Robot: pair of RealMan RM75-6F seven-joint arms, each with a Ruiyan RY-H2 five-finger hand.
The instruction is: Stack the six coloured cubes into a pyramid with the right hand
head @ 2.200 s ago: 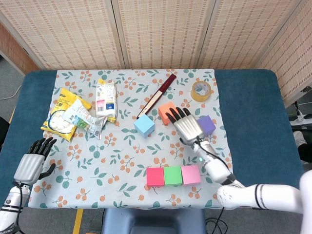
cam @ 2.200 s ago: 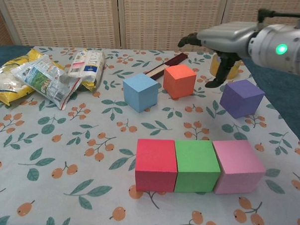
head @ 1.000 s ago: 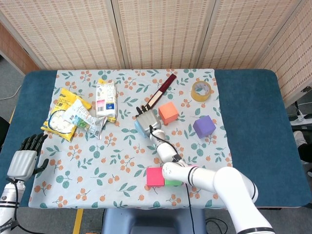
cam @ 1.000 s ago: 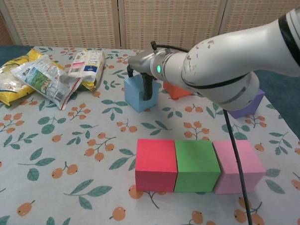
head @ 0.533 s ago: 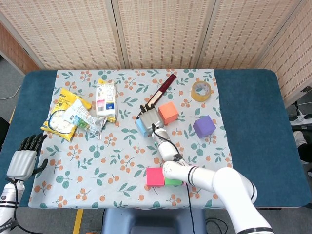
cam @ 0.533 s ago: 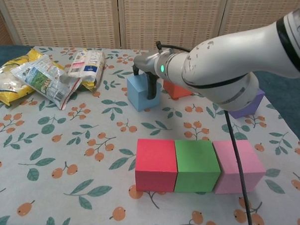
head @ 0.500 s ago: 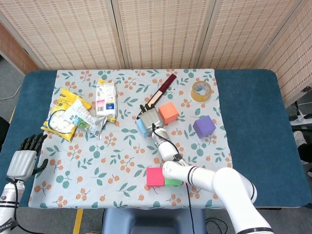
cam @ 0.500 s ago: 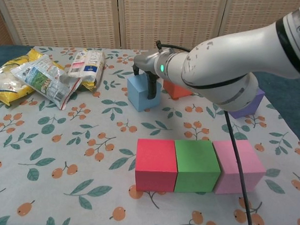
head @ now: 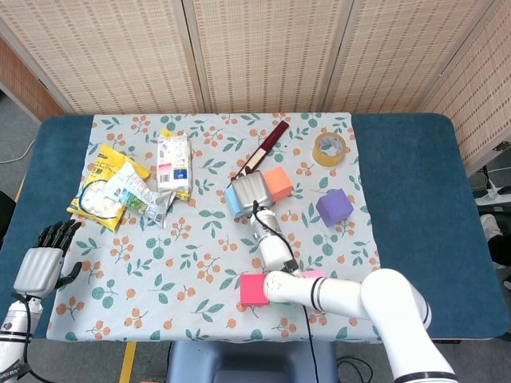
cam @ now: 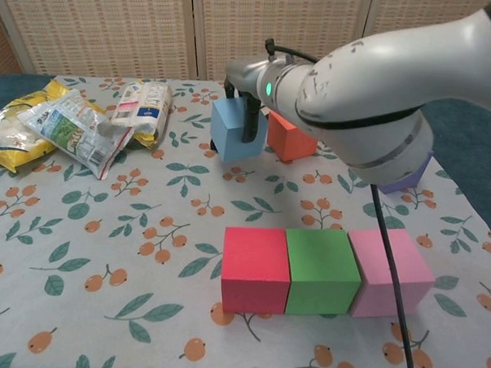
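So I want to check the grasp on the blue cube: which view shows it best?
The chest view: the blue cube shows two full faces, with fingers of the right hand down its front, and appears clear of the cloth. In the head view the right hand covers the blue cube, leaving only a sliver.

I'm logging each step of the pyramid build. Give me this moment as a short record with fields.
base row: red cube, green cube, pink cube, touching side by side
held: blue cube, lifted off the cloth
right hand: grips the blue cube from above
left hand: holds nothing, at the table's left edge
loose: orange cube, purple cube
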